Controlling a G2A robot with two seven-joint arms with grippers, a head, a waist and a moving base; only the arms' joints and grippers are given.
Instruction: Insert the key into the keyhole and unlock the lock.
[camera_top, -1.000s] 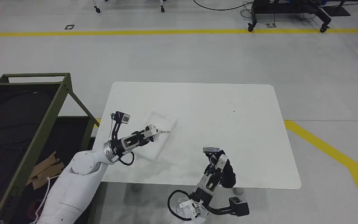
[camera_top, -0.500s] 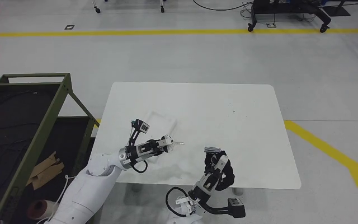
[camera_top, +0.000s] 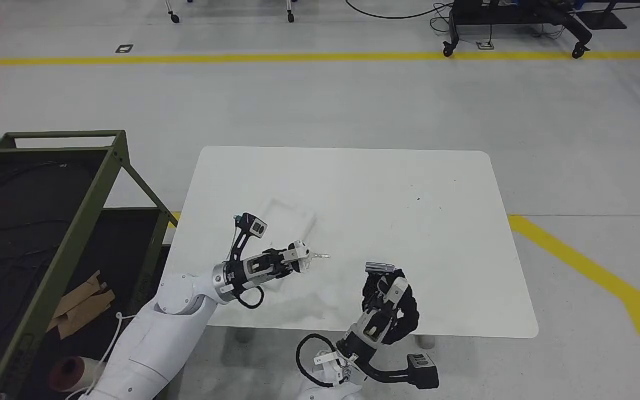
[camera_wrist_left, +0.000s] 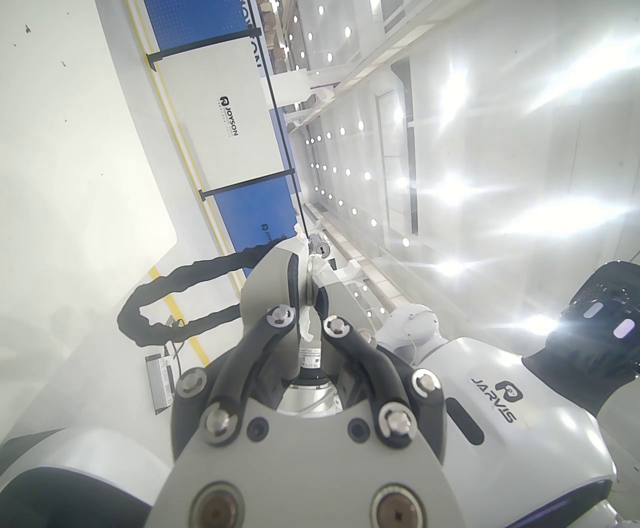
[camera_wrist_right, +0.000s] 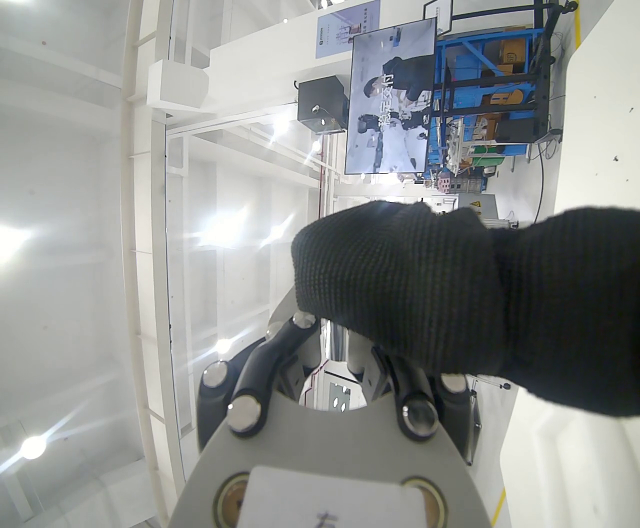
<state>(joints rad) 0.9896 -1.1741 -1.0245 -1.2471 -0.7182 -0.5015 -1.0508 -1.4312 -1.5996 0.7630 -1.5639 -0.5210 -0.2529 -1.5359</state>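
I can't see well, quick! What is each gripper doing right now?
Left gripper: shut on a small metal piece.
Right gripper: cannot be told, a black cover hides it.

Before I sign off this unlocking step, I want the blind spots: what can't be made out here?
- Left wrist view: the left gripper and tape half hide the small metal piece it clamps; too small in top view. Key or lock, unclear.
- Right wrist view: a black knitted sleeve lies across the right gripper; any contents hidden.
- Top view: a pale shape on the table, white on white, unidentifiable.
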